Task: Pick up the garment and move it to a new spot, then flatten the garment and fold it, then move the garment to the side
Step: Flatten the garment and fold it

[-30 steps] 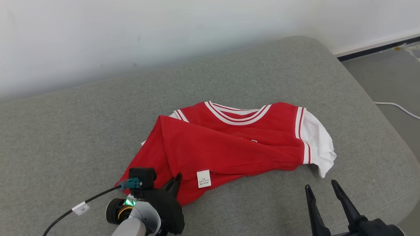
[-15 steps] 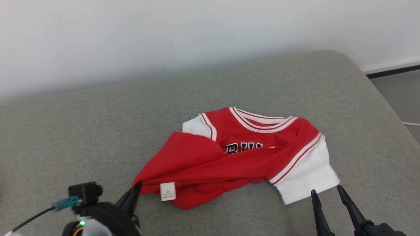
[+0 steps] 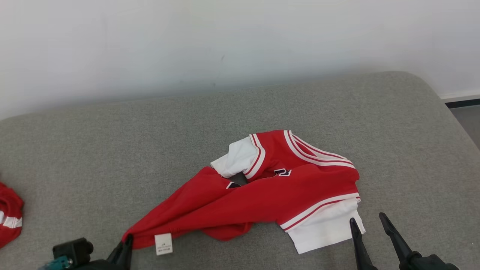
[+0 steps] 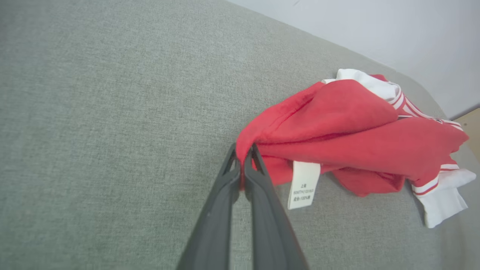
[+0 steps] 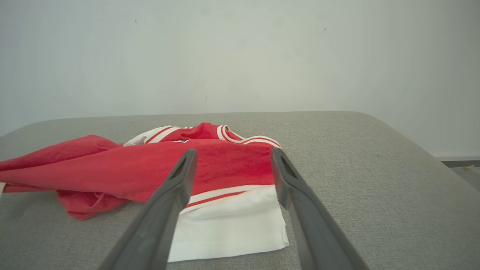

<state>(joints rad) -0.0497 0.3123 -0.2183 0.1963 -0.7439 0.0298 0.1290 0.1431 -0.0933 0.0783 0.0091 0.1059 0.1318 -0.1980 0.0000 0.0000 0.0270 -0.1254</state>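
The garment (image 3: 285,195) is a red jersey with white sleeves and striped trim, lying rumpled on the grey cushion (image 3: 112,157). My left gripper (image 3: 126,242) is shut on the hem corner at its near-left end, beside a white label (image 3: 164,243). In the left wrist view the two fingers (image 4: 240,187) pinch the red cloth (image 4: 356,127) together, and the label (image 4: 303,183) hangs just to their right. My right gripper (image 3: 367,221) stands open at the edge of the white sleeve (image 3: 322,228). In the right wrist view its gripper (image 5: 232,155) frames the sleeve (image 5: 232,221) without touching it.
A second red cloth with a white stripe (image 3: 9,217) lies at the cushion's left edge. A pale wall (image 3: 225,45) runs behind the cushion. The cushion's rounded right end drops to grey floor (image 3: 470,120).
The head camera has swung left. My left gripper has dragged the hem corner away to the left, stretching the jersey into a long strip. The right gripper stays open.
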